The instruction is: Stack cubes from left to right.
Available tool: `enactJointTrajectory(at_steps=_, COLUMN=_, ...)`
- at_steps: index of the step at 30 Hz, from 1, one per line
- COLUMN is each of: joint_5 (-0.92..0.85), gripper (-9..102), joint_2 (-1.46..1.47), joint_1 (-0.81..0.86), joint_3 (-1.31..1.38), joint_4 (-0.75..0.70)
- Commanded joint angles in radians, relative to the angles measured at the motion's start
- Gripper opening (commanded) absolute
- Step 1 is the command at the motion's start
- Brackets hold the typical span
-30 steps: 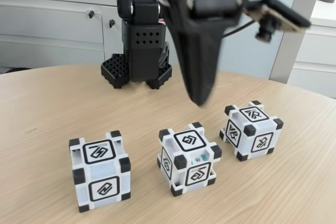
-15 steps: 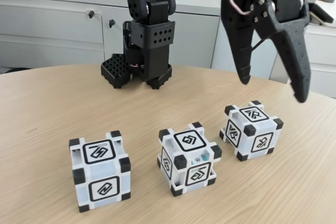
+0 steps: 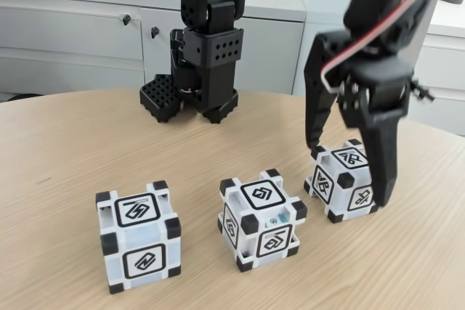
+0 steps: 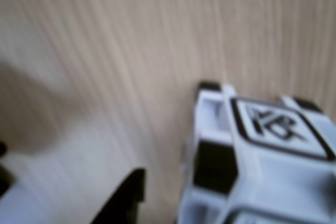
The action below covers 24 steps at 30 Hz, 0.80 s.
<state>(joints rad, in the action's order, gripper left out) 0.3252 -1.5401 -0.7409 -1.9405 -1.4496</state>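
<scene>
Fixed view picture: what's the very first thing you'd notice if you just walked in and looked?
The big black gripper at the right of the fixed view, its open fingers reaching down on either side of the right cube. Next, the row: the middle cube and the left cube sit apart on the wooden table. In the wrist view, the right cube looms close and blurry.

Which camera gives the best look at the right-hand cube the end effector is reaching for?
The fixed view: the right-hand cube sits sharp, with the open end effector straddling it. The wrist view shows the cube blurred and cropped by the frame.
</scene>
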Motion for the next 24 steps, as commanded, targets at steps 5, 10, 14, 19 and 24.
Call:
enactJointTrajectory(at_steps=5, joint_5=-0.044, gripper=5, joint_2=0.038, joint_1=0.012, joint_3=0.046, joint_4=0.091)
enactJointTrajectory(at_steps=10, joint_5=-0.081, gripper=0, joint_2=-0.107, joint_1=0.014, joint_3=0.046, joint_4=0.084)
enactJointTrajectory(at_steps=14, joint_5=-0.124, gripper=0, joint_2=-0.322, joint_1=0.026, joint_3=0.034, joint_4=0.08)
enactJointTrajectory(at_steps=19, joint_5=-0.206, gripper=0, joint_2=-0.538, joint_1=0.161, joint_3=0.028, joint_4=0.078)
enactJointTrajectory(at_steps=24, joint_5=-0.345, gripper=0, joint_2=-0.598, joint_1=0.373, joint_3=0.028, joint_4=0.077)
